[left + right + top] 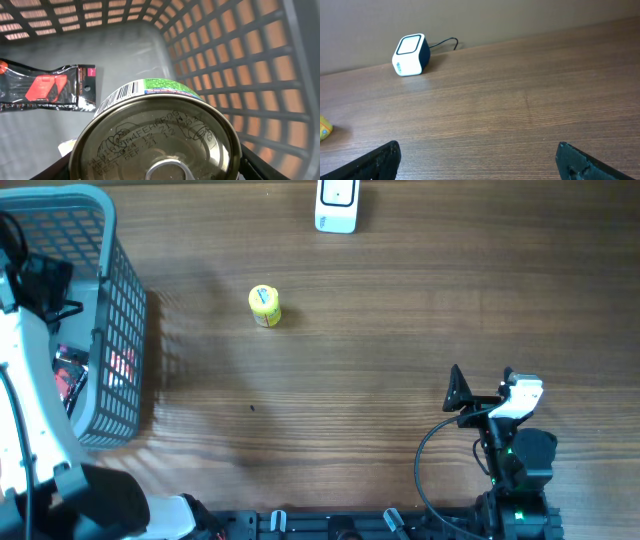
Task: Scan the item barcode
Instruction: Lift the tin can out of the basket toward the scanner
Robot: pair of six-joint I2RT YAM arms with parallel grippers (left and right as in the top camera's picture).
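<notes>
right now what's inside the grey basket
A tin can close to the left wrist camera and a red packet lying on the basket floor. The can hides the floor beneath it, apart from a pale corner I cannot identify.

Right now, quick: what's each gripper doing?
Left gripper: closed on the can, inside the basket.
Right gripper: open, empty, above the table.

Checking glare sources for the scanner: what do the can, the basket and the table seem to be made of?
The can: apparently metal, shiny silvery end with pressed rings and stamped date code; printed label around its side. The basket: likely grey plastic, matte, moulded lattice walls. The table: brown wood grain, satin; real wood or laminate, cannot tell.
</notes>
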